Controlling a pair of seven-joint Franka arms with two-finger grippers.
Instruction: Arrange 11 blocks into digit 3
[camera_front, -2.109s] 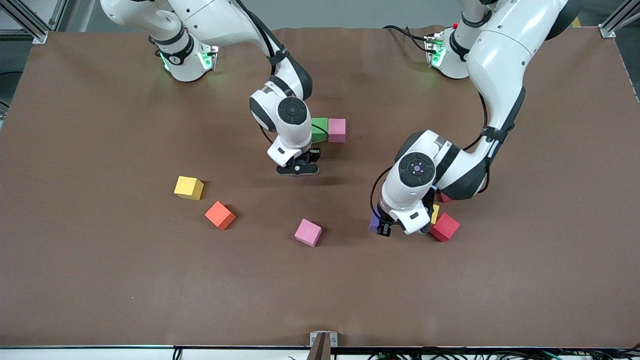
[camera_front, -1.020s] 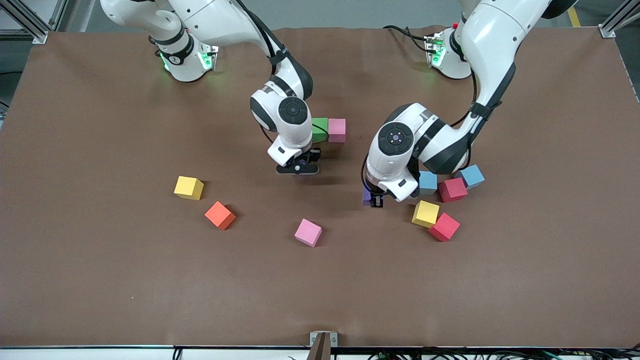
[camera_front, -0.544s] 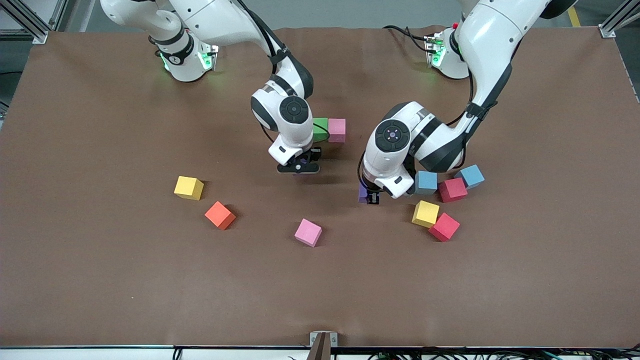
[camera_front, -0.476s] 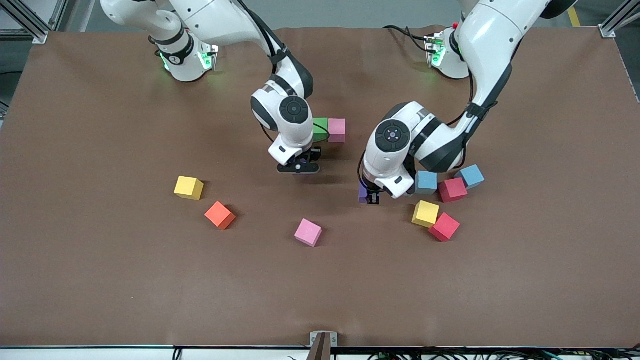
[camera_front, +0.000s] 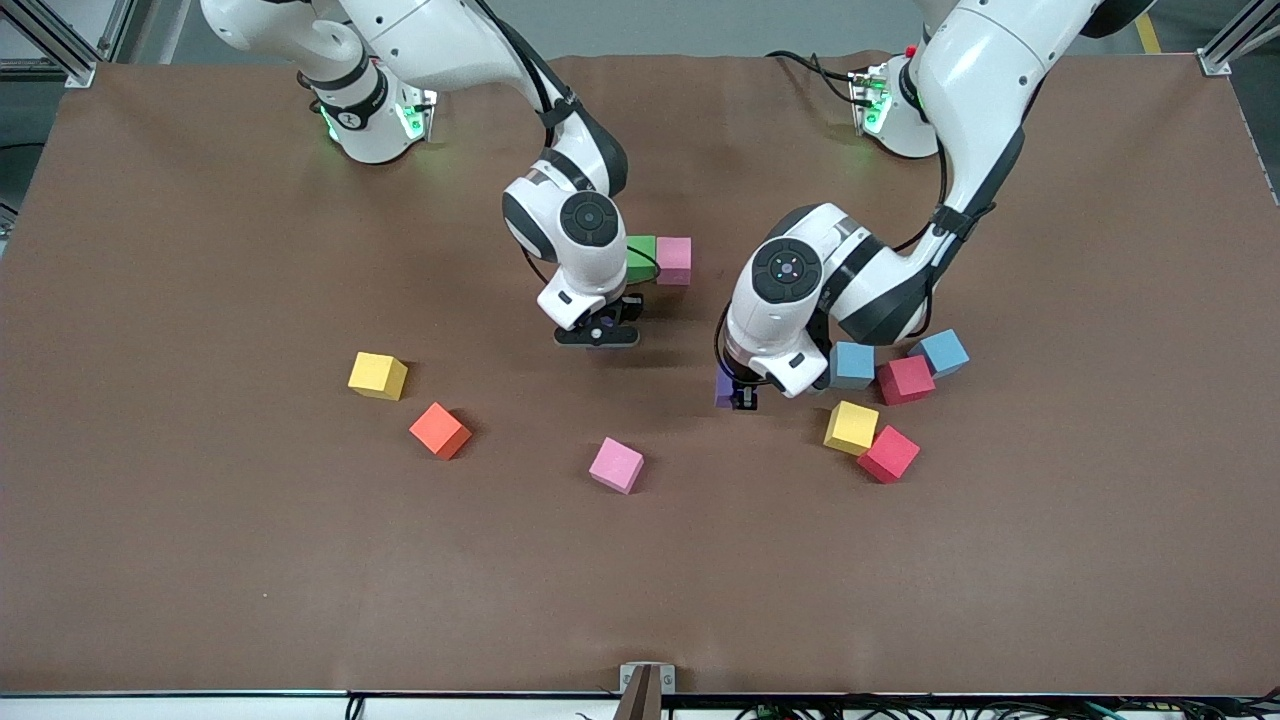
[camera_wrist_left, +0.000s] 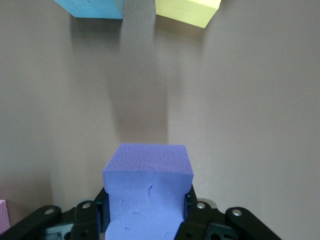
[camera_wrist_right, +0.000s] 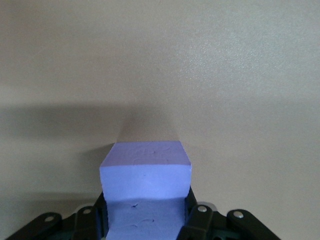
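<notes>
My left gripper (camera_front: 738, 392) is shut on a purple block (camera_front: 724, 388), high over the mat beside the block cluster. In the left wrist view that purple block (camera_wrist_left: 147, 190) fills the space between the jaws. My right gripper (camera_front: 597, 337) is shut on a second purple block (camera_wrist_right: 145, 182), over the mat just nearer the camera than a green block (camera_front: 640, 258) and a pink block (camera_front: 674, 260) that sit touching side by side. No digit figure shows.
Loose blocks lie on the brown mat (camera_front: 200, 550): yellow (camera_front: 377, 375), orange (camera_front: 439, 430), pink (camera_front: 616, 465). Toward the left arm's end sits a cluster: blue (camera_front: 853, 365), red (camera_front: 905, 379), blue (camera_front: 944, 352), yellow (camera_front: 851, 426), red (camera_front: 888, 453).
My left gripper has carried the purple block away from the cluster toward the table's middle, uncovering the blue, red and yellow blocks; it has barely moved in the last half second. The right arm stays still.
</notes>
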